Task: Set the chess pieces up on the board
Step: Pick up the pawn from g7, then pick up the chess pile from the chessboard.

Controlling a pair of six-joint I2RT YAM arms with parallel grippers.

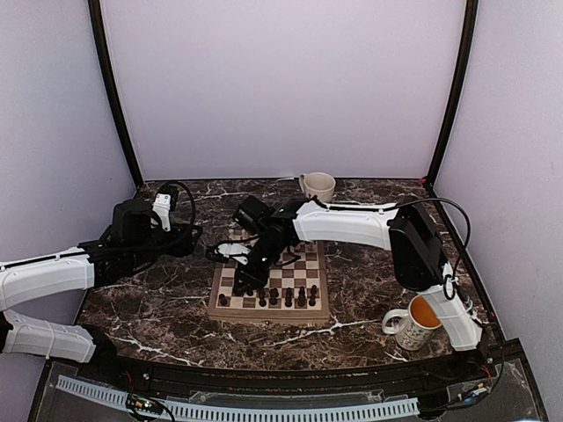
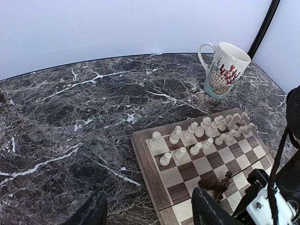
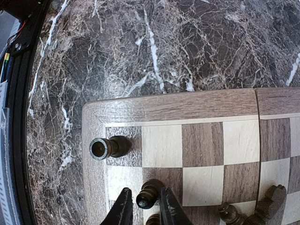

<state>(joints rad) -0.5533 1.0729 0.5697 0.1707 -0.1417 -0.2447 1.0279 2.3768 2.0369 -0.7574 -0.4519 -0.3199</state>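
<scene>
The board [image 1: 264, 315] lies mid-table. Cream-white pieces [image 2: 201, 136] stand in two rows along its far side. Several dark pieces [image 1: 281, 297] stand along its near edge. My right gripper [image 1: 249, 280] hangs over the board's near left corner. In the right wrist view its fingers [image 3: 123, 211] stand slightly apart on either side of an upright dark pawn [image 3: 149, 196], beside a dark rook [image 3: 105, 147] on the corner square. Dark pieces [image 2: 218, 183] lie toppled on the board. My left gripper [image 2: 150, 213] is partly open and empty over the marble by the board's left edge [image 2: 143, 159].
A cream mug with a shell and coral print [image 2: 225, 70] stands behind the board. A mug with an orange inside [image 1: 413, 323] stands at the near right by the right arm's base. More dark pieces, a knight [image 3: 273, 199] among them, stand right of the held-around pawn.
</scene>
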